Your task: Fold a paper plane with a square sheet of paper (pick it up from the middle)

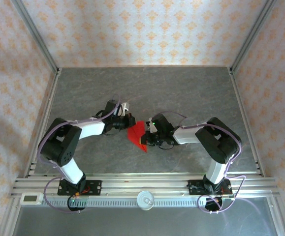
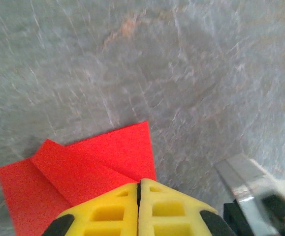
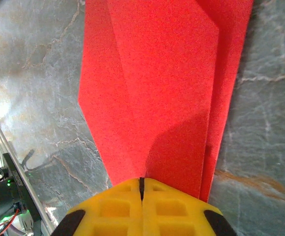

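At the middle of the grey table [image 1: 181, 88], I am pinching the folded red sheet [image 1: 138, 133] from one side, right gripper [image 3: 142, 184] clamping tight on an edge and left gripper shut beside it, empty.

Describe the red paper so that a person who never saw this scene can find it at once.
Look at the middle of the grey marbled table, where the left gripper and the right gripper come close together. Between them is the red paper, folded, with creases and a pointed end. It is the sole red thing there; the arms are black and white.
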Controlling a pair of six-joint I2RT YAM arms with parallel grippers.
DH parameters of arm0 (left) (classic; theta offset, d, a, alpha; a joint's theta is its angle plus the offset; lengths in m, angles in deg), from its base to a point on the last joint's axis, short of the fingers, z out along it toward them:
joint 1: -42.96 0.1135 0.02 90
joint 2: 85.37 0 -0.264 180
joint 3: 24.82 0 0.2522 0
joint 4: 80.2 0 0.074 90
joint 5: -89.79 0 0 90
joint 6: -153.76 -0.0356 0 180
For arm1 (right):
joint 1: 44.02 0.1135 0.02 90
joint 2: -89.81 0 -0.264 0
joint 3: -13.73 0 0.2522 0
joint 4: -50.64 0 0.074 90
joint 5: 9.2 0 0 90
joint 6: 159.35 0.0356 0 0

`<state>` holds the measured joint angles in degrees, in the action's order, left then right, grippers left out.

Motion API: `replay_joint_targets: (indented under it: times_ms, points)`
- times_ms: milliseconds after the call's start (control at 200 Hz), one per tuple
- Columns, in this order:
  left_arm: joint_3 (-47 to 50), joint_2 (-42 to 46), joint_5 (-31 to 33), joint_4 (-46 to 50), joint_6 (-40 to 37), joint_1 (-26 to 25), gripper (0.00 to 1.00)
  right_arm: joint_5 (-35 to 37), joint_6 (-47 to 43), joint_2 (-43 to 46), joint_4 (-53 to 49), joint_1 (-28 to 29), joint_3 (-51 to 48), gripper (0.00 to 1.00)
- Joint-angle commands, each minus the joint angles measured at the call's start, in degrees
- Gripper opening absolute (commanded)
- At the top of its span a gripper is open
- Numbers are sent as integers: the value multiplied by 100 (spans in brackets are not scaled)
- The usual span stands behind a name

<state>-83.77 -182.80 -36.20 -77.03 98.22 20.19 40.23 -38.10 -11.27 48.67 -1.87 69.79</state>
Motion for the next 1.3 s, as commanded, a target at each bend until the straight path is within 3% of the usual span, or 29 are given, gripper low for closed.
replay_joint_targets:
  times_ms: [0, 375, 701, 1111, 1296]
  points:
    - [52, -364, -163, -344, 12, -6, 7, 248, -24, -180, -1031, -31, -119, 0]
    - [112, -883, 473, 181, -301, -4, 6, 177, 585, 352, -734, -31, 521, 0]
    - [103, -988, 514, 195, -326, -6, 6, 467, 656, -644, -832, 42, 1254, 0]
    - [58, -1138, 654, 326, -501, -7, 5, 323, 559, 492, -635, 71, -649, 0]
    - [37, -1121, 621, 330, -491, -8, 5, 427, 662, 1028, -741, 65, -750, 0]
